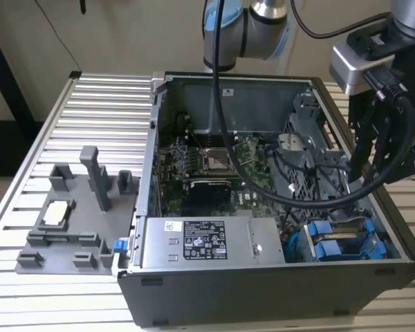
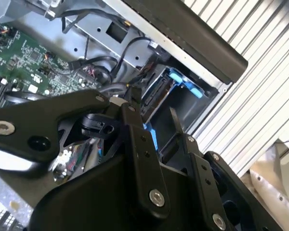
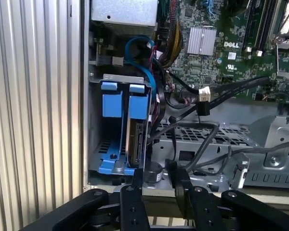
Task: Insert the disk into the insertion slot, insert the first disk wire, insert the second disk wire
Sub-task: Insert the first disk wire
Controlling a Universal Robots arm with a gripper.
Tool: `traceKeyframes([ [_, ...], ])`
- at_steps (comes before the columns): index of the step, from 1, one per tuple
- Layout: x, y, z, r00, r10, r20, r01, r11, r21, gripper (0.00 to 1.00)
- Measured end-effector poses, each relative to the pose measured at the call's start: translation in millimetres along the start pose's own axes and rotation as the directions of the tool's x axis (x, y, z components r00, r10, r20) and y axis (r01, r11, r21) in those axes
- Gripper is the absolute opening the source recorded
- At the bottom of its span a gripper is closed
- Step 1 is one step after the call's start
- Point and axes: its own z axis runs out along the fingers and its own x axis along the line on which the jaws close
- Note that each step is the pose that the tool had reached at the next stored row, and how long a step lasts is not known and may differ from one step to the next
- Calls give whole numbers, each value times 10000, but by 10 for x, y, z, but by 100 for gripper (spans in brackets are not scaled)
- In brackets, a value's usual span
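One blue-framed silver disk [image 3: 136,137] sits inside the grey metal slot [image 3: 94,144]; my part-open, empty black gripper [image 3: 155,174] hovers beside it. I think the black wires [image 3: 201,107] need careful pinching.

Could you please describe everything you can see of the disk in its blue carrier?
The disk is a flat silver-beige drive seen edge-on, framed by a bright blue plastic carrier. It stands on edge inside the grey sheet-metal insertion slot, beside a second blue-fronted carrier. Dark cables run close past it. The open gripper is at its near end; whether they touch is unclear.
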Motion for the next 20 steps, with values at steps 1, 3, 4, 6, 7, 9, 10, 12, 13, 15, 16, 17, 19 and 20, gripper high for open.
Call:
traceKeyframes([
  [1,-4,28,6,10000,-8,-5,8,10000,62,40],
  [3,-12,74,18,10000,-26,-11,26,9998,187,40],
  [4,-19,87,25,10000,-38,-14,38,9997,248,40],
  [6,-37,101,41,10000,-67,-18,68,9993,377,40],
  [7,-46,106,49,10000,-82,-22,83,9990,448,40],
  [9,-66,109,60,10000,-93,-30,94,9985,536,40],
  [10,-75,110,64,9999,-96,-30,98,9984,562,40],
  [12,-87,114,70,9999,-98,-32,99,9982,594,40],
  [13,-88,114,70,9999,-98,-32,100,9982,594,40],
  [15,-88,114,70,9999,-99,-34,101,9982,595,40],
  [16,-88,114,70,9999,-99,-34,101,9982,595,40],
  [17,-88,115,70,9999,-98,-34,100,9982,595,40],
  [19,-88,115,70,9999,-98,-34,100,9982,595,40],
  [20,-88,115,71,9999,-98,-34,100,9982,595,38],
])
